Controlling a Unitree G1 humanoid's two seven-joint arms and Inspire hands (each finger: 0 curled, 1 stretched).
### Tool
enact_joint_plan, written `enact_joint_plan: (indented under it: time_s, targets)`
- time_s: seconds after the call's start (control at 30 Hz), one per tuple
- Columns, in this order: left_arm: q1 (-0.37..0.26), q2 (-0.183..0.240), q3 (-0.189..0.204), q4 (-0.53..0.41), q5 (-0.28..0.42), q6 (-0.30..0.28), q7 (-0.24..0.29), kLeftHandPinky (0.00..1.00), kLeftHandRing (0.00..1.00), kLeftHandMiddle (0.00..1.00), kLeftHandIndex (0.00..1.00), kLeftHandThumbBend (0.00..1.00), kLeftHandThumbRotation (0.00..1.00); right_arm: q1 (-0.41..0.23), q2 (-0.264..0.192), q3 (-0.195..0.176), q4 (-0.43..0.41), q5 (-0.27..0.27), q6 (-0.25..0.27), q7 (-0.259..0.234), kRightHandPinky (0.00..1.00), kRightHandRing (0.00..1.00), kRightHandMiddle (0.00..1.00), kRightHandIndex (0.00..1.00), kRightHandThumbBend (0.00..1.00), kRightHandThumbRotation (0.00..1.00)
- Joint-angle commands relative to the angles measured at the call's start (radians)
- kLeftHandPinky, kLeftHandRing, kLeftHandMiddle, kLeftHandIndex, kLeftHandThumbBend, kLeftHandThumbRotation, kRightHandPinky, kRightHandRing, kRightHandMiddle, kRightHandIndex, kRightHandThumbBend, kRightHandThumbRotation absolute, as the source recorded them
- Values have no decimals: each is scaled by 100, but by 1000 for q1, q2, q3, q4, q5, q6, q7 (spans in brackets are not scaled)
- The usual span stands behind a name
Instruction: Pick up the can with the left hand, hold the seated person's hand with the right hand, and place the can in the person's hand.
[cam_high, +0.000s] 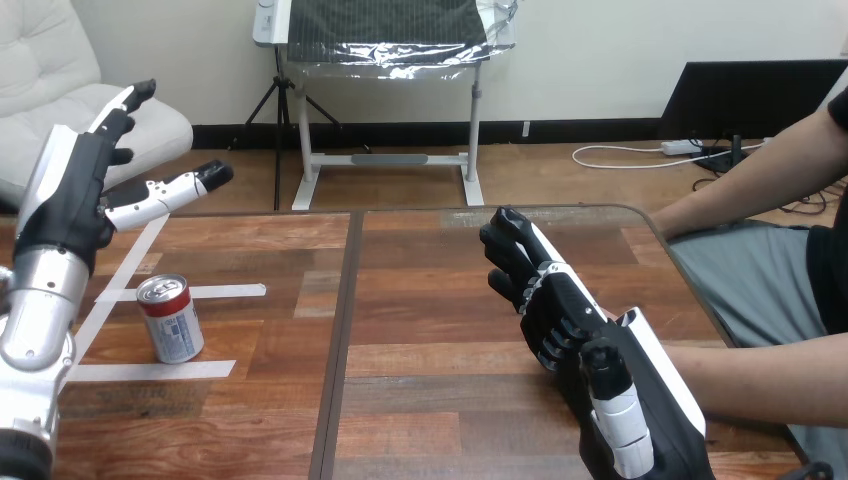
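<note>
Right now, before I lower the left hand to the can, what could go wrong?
The left hand is open, above and beyond the can, not around it; a slanted descent could tip it. The person's forearm ends behind the right hand, so I cannot tell whether their hand is held; check before the handover.

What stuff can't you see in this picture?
1. Head view: the person's hand, past the forearm, is hidden behind the right robot hand.
2. Whether those two touch: hidden likewise.
3. The arm of the left robot hand is cut off at the bottom-left corner.
4. The can's print: too small.
</note>
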Motion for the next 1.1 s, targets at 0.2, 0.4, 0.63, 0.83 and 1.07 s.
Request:
enact_joint_plan:
  time_s: [0.2,0.4,0.63,0.83,1.07]
  targets:
    - [-150,45,-58,110,38,32,40,87,94,95,94,78,45,-53,-8,-11,-29,23,-1,-1,100,100,97,98,78,100]
    - [-181,55,-83,149,59,58,53,87,94,95,94,78,46,-58,-11,-12,-25,26,-1,2,100,100,97,98,77,100]
    - [-216,63,-111,186,76,110,64,86,94,95,94,81,47,-62,-11,-12,-22,28,-2,3,100,100,97,98,77,100]
    - [-233,60,-119,211,70,141,66,87,96,96,94,81,45,-65,-11,-12,-21,29,1,2,100,100,97,97,77,100]
    - [-245,54,-128,233,68,175,79,87,95,95,95,80,45,-70,-12,-13,-15,33,-3,6,100,100,97,97,76,100]
